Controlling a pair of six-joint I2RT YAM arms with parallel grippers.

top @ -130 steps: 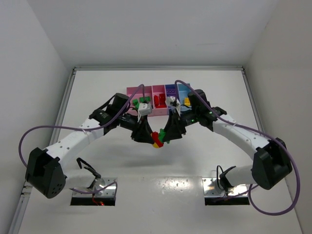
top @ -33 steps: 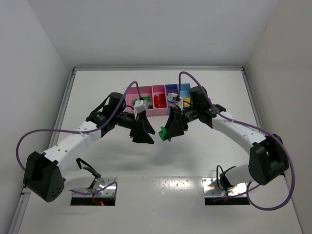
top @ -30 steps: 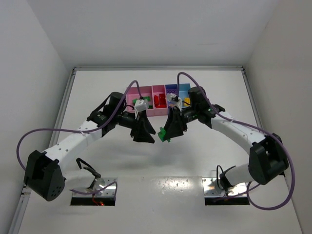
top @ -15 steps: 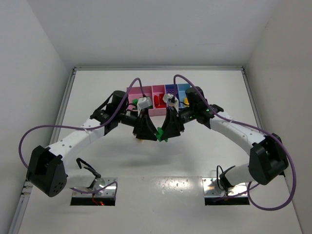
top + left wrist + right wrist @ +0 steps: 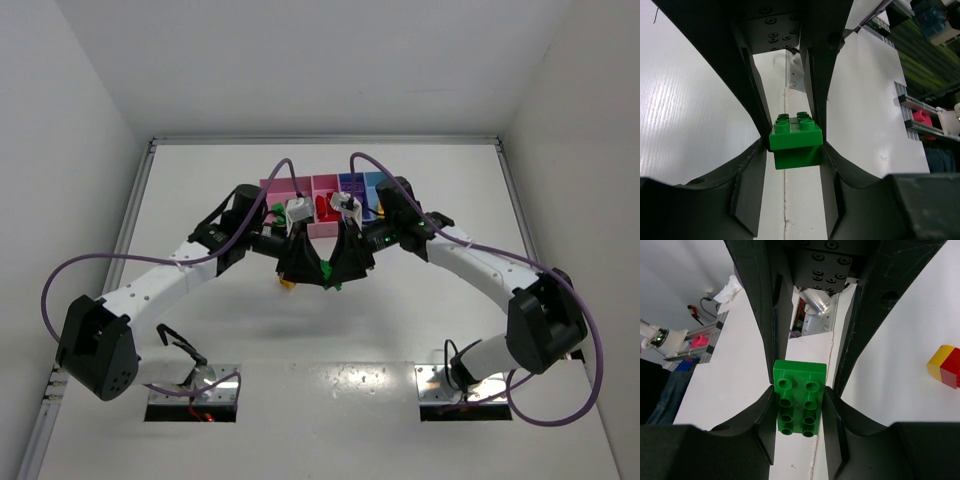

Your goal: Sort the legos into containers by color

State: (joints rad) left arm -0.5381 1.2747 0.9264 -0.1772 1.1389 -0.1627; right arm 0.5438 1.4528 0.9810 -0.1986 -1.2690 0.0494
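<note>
Your left tool (image 5: pixel 793 150) and right tool (image 5: pixel 799 392) meet tip to tip, and each is clamped narrow on the sides of the same green lego (image 5: pixel 331 277). In the top view it sits over the bench (image 5: pixel 200 190), at 6 o'clock from the containers (image 5: pixel 327 180). A yellow-and-red clump (image 5: pixel 288 284) lies on the bench at the lego's 9 o'clock, just beside the left tool.

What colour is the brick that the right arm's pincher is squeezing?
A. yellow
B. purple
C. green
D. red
C: in the right wrist view the right gripper pinches a green brick by its sides, while the red-and-yellow brick lies apart on the table.
</note>
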